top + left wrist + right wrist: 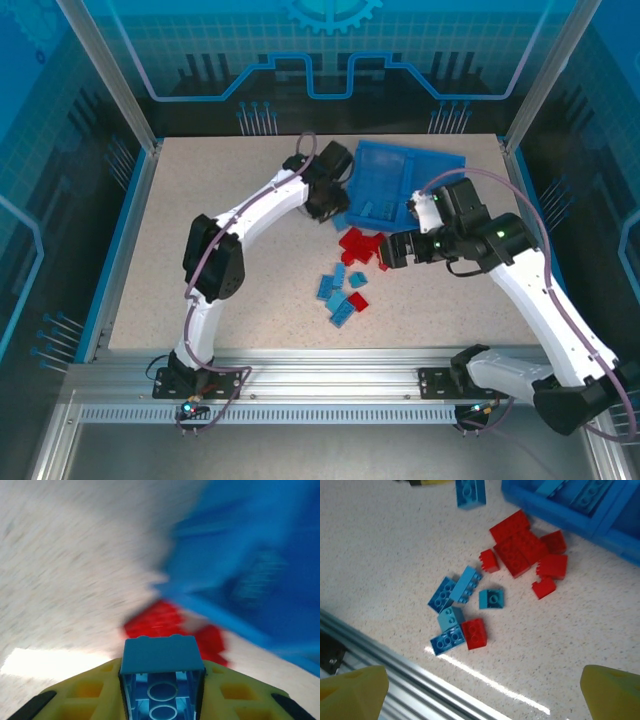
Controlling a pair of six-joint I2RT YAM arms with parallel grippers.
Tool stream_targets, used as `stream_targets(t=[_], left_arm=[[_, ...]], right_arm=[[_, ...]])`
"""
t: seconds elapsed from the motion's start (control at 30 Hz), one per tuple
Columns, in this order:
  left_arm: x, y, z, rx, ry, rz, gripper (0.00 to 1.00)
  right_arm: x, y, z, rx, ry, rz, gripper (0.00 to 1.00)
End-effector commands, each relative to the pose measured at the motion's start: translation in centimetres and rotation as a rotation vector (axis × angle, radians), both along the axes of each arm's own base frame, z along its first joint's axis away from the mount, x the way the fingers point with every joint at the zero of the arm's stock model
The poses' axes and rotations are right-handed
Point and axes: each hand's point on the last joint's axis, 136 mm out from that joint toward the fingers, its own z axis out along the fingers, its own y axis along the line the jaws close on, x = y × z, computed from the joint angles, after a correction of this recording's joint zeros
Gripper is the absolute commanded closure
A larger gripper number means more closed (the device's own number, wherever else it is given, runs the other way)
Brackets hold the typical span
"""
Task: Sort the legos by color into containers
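**Left pincer clamped on a light blue brick beside the tray**

The left pincer grips the light blue brick off the near-left corner of the tray, probably so it can be lifted over the rim into a compartment. The tray lies toward the far edge of the bench. The right pincer hangs with its jaws apart above the loose red bricks and blue bricks mid-bench, seemingly placed for the next pick.

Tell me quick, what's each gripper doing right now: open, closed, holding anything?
Left gripper: closed on a small light blue plastic studded brick.
Right gripper: open, holding nothing.
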Motion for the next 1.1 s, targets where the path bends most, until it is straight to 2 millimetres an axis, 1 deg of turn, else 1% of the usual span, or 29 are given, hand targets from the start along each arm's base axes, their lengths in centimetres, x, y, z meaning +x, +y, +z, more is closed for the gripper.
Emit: stream_targets(t=[0.0, 0.03, 0.1, 0.2, 0.33, 0.43, 0.5, 0.67, 0.8, 0.87, 0.9, 0.97, 1.07], left_arm=[[1.7, -2.9, 7.7, 0.039, -0.299, -0.188, 0.77], [2.5, -3.8, 8.5, 0.055, -0.358, -0.226, 0.75], [4.3, -5.2, 9.1, 0.078, -0.462, -0.301, 0.73], [7.0, -7.2, 9.1, 0.104, -0.598, -0.369, 0.7], [9.7, -9.4, 8.3, 0.137, -0.714, -0.438, 0.69], [11.4, -10.0, 6.8, 0.178, -0.743, -0.437, 0.71], [12.2, -10.4, 5.1, 0.197, -0.74, -0.437, 0.73], [12.6, -10.9, 1.1, 0.194, -0.673, -0.424, 0.72], [12.3, -10.9, -2.1, 0.189, -0.597, -0.423, 0.65], [12.1, -10.8, -3.1, 0.19, -0.573, -0.417, 0.63], [12.1, -10.8, -3.4, 0.19, -0.566, -0.413, 0.62], [12.1, -11.0, -3.3, 0.178, -0.569, -0.413, 0.59], [12.4, -11.1, -2.3, 0.163, -0.595, -0.404, 0.53]], right_arm=[[1.4, -1.7, 1.0, -0.01, -0.088, -0.096, 0.0], [1.6, -2.1, 1.0, -0.014, -0.095, -0.113, 0.0], [1.7, -2.8, 1.1, -0.016, -0.095, -0.142, 0.0], [1.4, -3.2, 1.3, -0.01, -0.091, -0.15, 0.0], [0.9, -3.7, 1.7, -0.013, -0.096, -0.157, 0.0], [0.5, -4.0, 1.8, -0.014, -0.101, -0.167, 0.0], [0.3, -4.3, 1.7, -0.01, -0.099, -0.181, 0.0], [-0.3, -4.5, 1.6, 0.012, -0.104, -0.206, 0.0], [-0.5, -4.6, 1.7, 0.015, -0.113, -0.209, 0.0], [-0.6, -4.6, 1.8, 0.015, -0.113, -0.202, 0.0], [-0.7, -4.5, 1.8, 0.016, -0.113, -0.2, 0.0], [-0.8, -4.5, 1.9, 0.017, -0.114, -0.198, 0.0], [-0.8, -4.6, 2.0, 0.021, -0.114, -0.201, 0.0]])
